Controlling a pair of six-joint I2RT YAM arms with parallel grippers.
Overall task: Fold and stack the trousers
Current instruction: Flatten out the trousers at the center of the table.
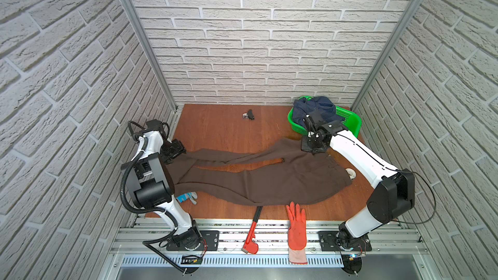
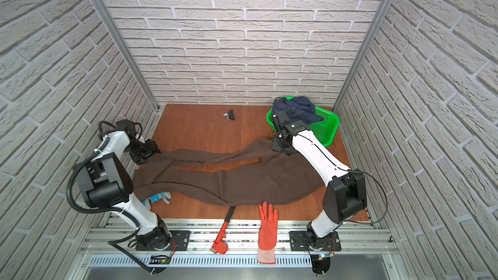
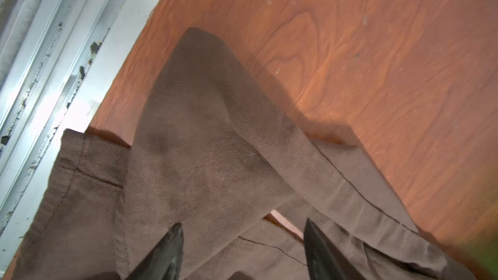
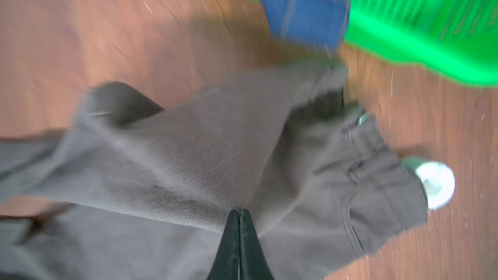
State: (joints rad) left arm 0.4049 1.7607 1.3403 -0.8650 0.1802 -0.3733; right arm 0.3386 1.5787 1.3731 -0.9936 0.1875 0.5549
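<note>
Wood table (image 1: 215,130) under trousers (image 1: 269,181); brick walls (image 1: 242,36).

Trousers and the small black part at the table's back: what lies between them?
Nothing: both top views show bare table between the trousers and the black part.

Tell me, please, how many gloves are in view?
2. An orange glove lies across the front edge of the table; a blue-and-white glove lies front-left, partly hidden behind the left arm. The trousers could hide more.
</note>
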